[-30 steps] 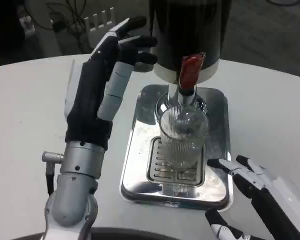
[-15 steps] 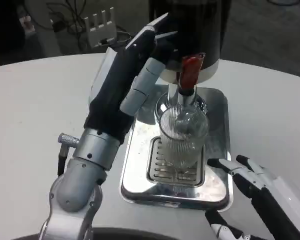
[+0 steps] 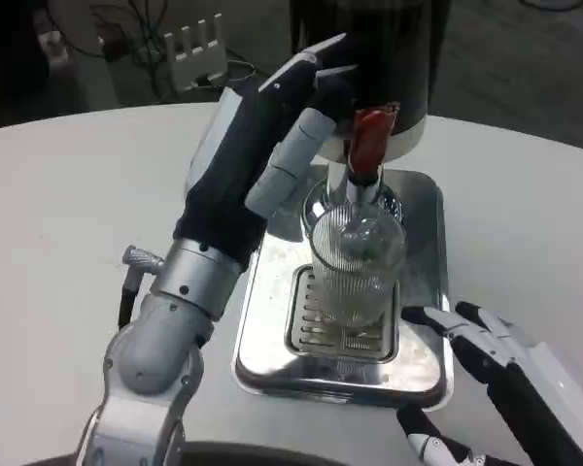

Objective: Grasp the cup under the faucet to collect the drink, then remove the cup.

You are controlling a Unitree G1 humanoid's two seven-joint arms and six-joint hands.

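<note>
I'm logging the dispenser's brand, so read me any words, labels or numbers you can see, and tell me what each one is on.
None can be read. The dark dispenser, its red tap lever, the ribbed glass cup, the steel drip tray and both hands, left hand and right hand, show no legible text.

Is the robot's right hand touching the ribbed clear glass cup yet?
Apart. In the head view, the right hand hovers over the white table, and bare silver tray shows between its fingertips and the ribbed clear glass cup.
</note>
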